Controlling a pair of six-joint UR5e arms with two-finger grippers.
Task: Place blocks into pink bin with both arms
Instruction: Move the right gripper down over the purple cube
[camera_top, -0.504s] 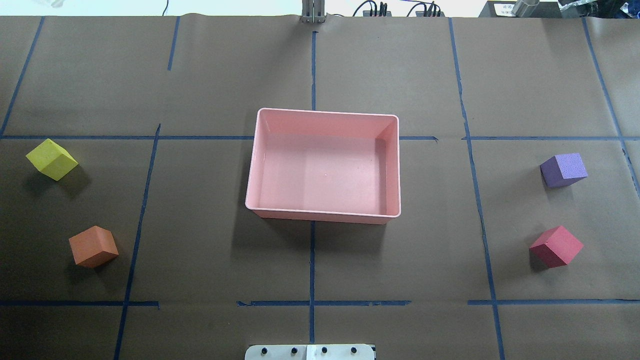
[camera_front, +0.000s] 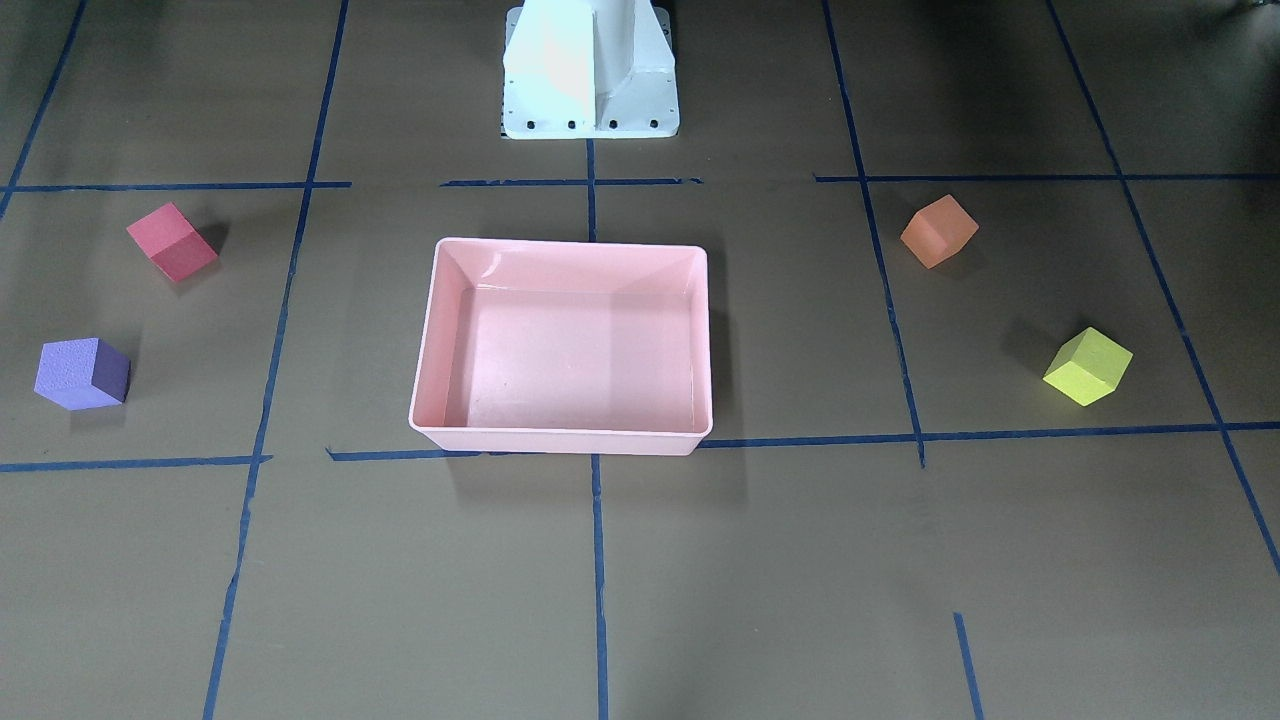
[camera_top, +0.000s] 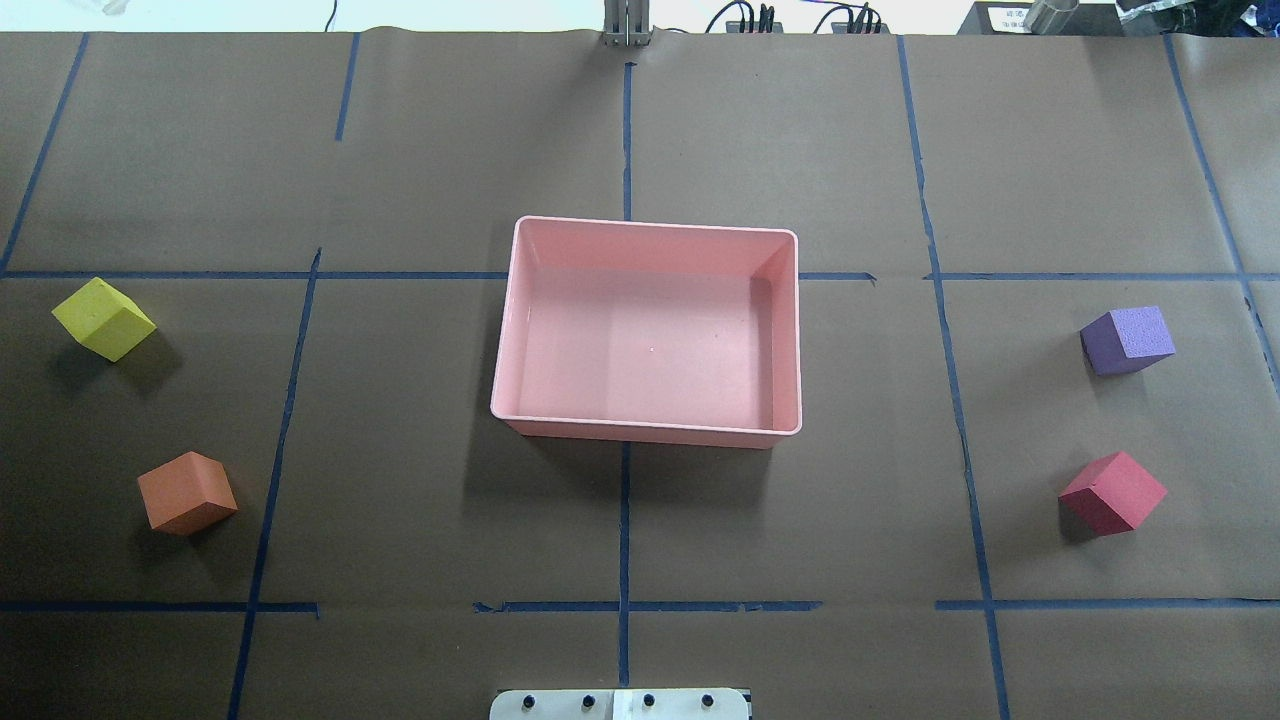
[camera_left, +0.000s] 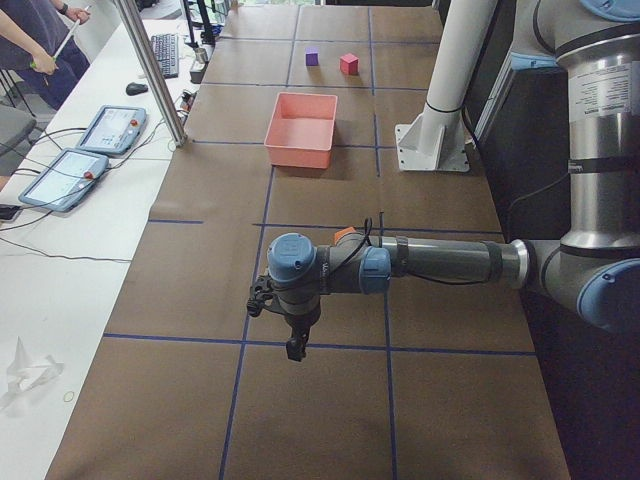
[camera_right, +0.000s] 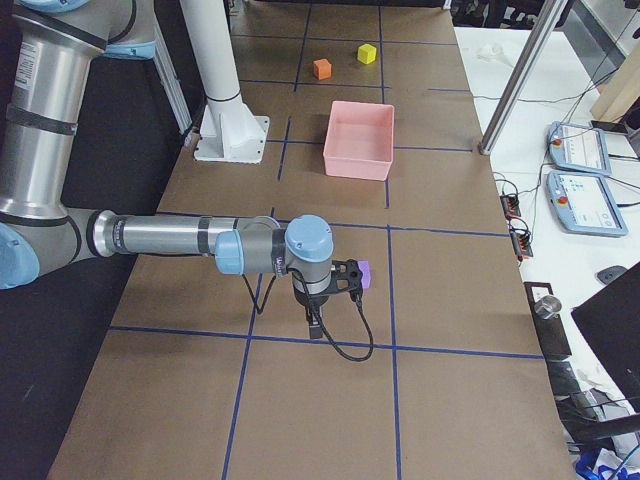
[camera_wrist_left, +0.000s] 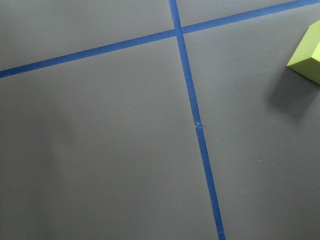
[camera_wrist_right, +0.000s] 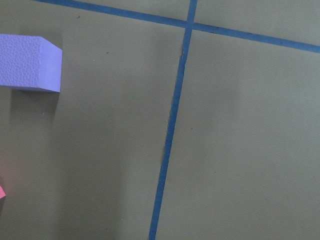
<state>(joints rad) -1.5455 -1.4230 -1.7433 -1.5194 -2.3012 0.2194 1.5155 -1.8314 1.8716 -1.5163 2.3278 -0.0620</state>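
At the middle of the table (camera_top: 400, 150) stands the pink bin (camera_top: 655, 225); from overhead the yellow-green block (camera_top: 103, 318) lies at its 9 o'clock, the orange block (camera_top: 187, 492) at 8, the purple block (camera_top: 1127, 340) at 3, the red block (camera_top: 1112, 492) at 4. Whether the left hand (camera_left: 293, 348) and the right hand (camera_right: 314, 327) are spread or pressed together, I cannot tell.

Right arm (camera_right: 180, 238) stretched over table (camera_right: 450, 300), purple block (camera_right: 365, 275) beside wrist. Pink bin (camera_right: 356, 170) mid-table; orange block (camera_right: 321, 68), yellow-green block (camera_right: 367, 53) beyond.
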